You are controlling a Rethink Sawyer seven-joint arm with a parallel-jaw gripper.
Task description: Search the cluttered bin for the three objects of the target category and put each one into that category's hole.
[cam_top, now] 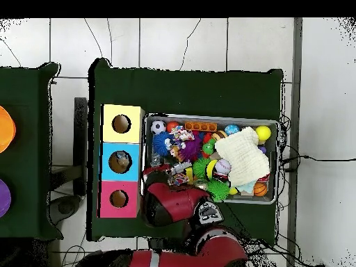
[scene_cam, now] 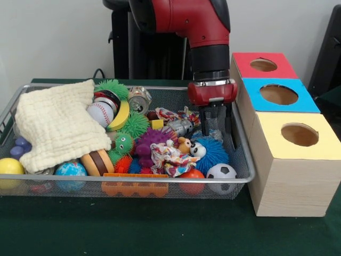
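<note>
The silver wire-mesh bin lies across the table, full of toys; in the overhead view its rim shows above the clutter. One small see-through bottle lies on its side among the toys near the bin's middle right. My gripper reaches down at a slant into the bin's right end, just right of that bottle, with its two dark fingers apart. Something pale and see-through lies low between them; I cannot tell what it is. In the overhead view the arm hides the gripper. Other bottles are hidden.
A wooden box stands right of the bin with a red hole, a blue hole and a yellow hole. A cream cloth covers the bin's left part. A silver can, spiky balls and a small soccer ball crowd the bin.
</note>
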